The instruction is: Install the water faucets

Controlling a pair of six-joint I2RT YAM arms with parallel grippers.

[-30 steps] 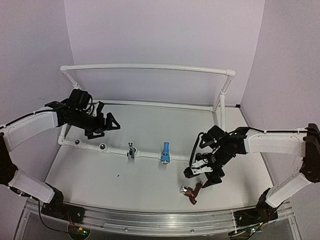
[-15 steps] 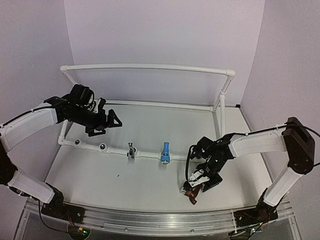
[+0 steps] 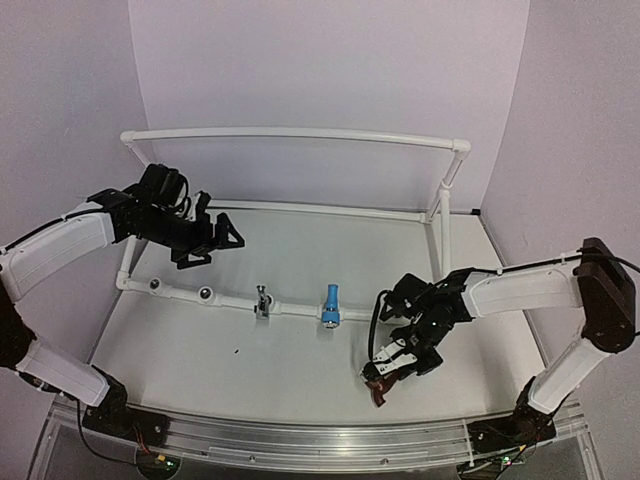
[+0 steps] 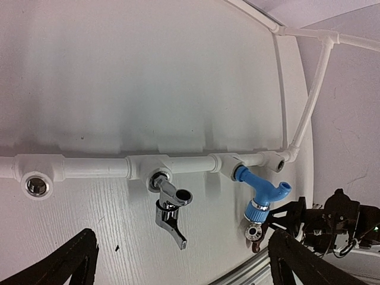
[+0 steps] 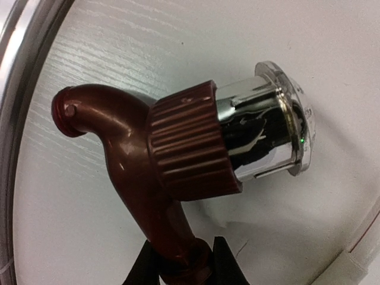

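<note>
The red-brown faucet is seen lying on the white worktop toward 5 o'clock in the top view. Its narrow end is pinched by the right pincer, and in the right wrist view its shiny silver end is turned to 3 o'clock. The blue faucet and the grey metal faucet are seated in the near rail of the white pipe frame. The left pincer is held wide apart above the frame at 10 o'clock, gripping nothing.
</note>
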